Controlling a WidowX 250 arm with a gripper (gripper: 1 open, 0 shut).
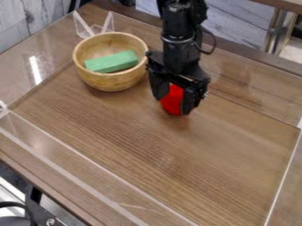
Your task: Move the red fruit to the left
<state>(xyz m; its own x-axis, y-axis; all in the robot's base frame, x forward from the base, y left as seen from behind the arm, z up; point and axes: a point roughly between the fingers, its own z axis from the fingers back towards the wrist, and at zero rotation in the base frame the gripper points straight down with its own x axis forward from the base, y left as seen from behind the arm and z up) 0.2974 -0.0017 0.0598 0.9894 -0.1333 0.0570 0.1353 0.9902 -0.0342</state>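
Count taken from the floor: one red fruit [175, 99], one wooden bowl [111, 61], one green block [111, 63] lying inside that bowl, one robot arm [181, 26] with a single hand [177, 99], and one wooden worktop [141, 150] ringed by a clear low wall [24, 132]; no duplicates of any item noted

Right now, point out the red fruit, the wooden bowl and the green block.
red fruit [175, 99]: camera view, its front face between the fingers.
wooden bowl [109, 81]: camera view, front outer wall.
green block [109, 62]: camera view, top face.
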